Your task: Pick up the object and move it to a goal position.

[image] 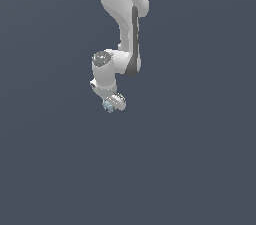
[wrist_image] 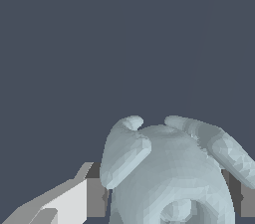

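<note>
One arm (image: 125, 19), white with a dark strip down its forearm, enters from the top of the exterior view and hangs down toward mid-frame. Background in both views is a flat dark blue-grey surface (image: 200, 159), featureless; cannot tell from the exterior view whether it is floor or backdrop.

Wrist section: rounded white housing with a grey cap, bent toward the exterior view's left of the forearm. Below it sits the gripper (image: 111, 104), pointing down and slightly tilted.

Gripper state: fingers wide apart, closed in on the object. In the wrist view one white finger with a dark grey pad (wrist_image: 95, 193) presses against one flank of the object, and a second dark pad (wrist_image: 244, 198) shows at the opposite flank. Both pads appear to touch it.

Object (image: 108, 105): pale blue-grey lumpy blob, much smaller than the gripper, held between the fingertips at the lowest point of the arm. In the exterior view only a small part peeks out below the fingers. In the wrist view the object (wrist_image: 169, 173) fills the lower frame: rounded body, two ear-like lobes projecting from it, one small round bump low on the body.

Whether it rests on the surface cannot be told.
</note>
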Tool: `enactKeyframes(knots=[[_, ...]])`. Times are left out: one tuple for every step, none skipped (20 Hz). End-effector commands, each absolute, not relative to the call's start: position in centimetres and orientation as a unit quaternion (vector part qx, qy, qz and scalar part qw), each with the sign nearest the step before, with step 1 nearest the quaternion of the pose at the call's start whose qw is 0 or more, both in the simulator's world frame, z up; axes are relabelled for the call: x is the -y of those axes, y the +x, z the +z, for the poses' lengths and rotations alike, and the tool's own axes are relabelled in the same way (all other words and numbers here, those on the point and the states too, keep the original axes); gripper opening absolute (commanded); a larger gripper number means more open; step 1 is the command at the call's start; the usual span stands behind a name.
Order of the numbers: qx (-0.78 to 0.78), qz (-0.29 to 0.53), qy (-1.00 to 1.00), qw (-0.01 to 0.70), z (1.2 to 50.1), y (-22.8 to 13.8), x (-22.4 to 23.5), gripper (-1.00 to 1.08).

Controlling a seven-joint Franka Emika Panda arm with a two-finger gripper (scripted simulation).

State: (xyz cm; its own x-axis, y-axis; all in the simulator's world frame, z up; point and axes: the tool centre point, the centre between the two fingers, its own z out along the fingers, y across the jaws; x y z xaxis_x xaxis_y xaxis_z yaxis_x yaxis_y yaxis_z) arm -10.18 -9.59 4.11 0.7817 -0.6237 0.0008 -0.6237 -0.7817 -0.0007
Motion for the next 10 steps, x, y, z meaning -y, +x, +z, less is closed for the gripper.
enactKeyframes(knots=[[-0.330, 0.000, -0.944, 0.000, 4.01, -10.21, 9.60, -1.00], [-0.330, 0.000, -0.944, 0.000, 4.01, -10.21, 9.60, -1.00], [-0.330, 0.000, -0.944, 0.000, 4.01, -10.21, 9.60, -1.00], [-0.330, 0.000, -0.944, 0.000, 4.01, -10.21, 9.60, -1.00], [-0.330, -0.001, -0.944, 0.000, 4.12, -10.14, 9.58, -1.00], [-0.330, -0.001, -0.944, 0.000, 4.15, -10.14, 9.59, -1.00], [-0.330, -0.001, -0.944, 0.000, 4.23, -10.13, 9.63, -1.00], [-0.330, -0.001, -0.944, 0.000, 4.37, -10.11, 9.71, -1.00], [-0.330, -0.001, -0.944, 0.000, 4.57, -10.08, 9.81, -1.00], [-0.330, -0.001, -0.944, 0.000, 4.82, -10.05, 9.94, -1.00]])
